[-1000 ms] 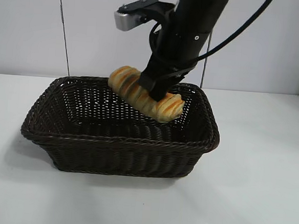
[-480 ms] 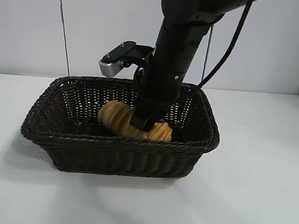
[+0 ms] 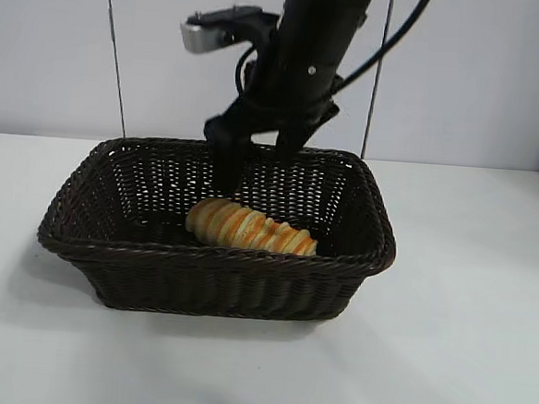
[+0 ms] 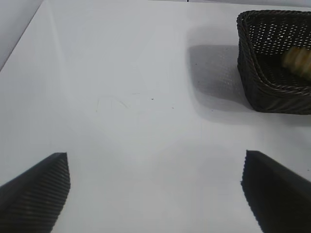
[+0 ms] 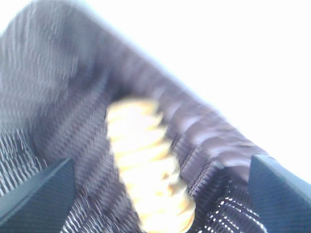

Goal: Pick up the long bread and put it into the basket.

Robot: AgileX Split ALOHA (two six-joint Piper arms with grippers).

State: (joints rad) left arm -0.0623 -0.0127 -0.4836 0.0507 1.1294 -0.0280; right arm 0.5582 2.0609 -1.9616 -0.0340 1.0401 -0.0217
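Note:
The long bread (image 3: pixel 249 228), tan with orange-brown spiral stripes, lies flat on the floor of the dark brown wicker basket (image 3: pixel 219 259), toward its front right. My right gripper (image 3: pixel 254 155) hangs open above the loaf, clear of it, with its fingers pointing down into the basket. In the right wrist view the long bread (image 5: pixel 146 179) shows below and between the spread jaws of the right gripper (image 5: pixel 163 187), next to the basket wall (image 5: pixel 209 141). My left gripper (image 4: pixel 155 194) is open over bare table, well off to one side of the basket (image 4: pixel 272 92), and the long bread (image 4: pixel 297 60) shows inside.
The basket stands alone in the middle of a white table (image 3: pixel 463 345), with a pale wall behind. Thin wall seams run down behind the basket. The right arm's black links and its wrist camera (image 3: pixel 217 27) rise over the basket's back rim.
The right gripper carried the long bread down into the basket, opened and let it go, then rose. The loaf now rests on the basket floor. The left gripper has not changed.

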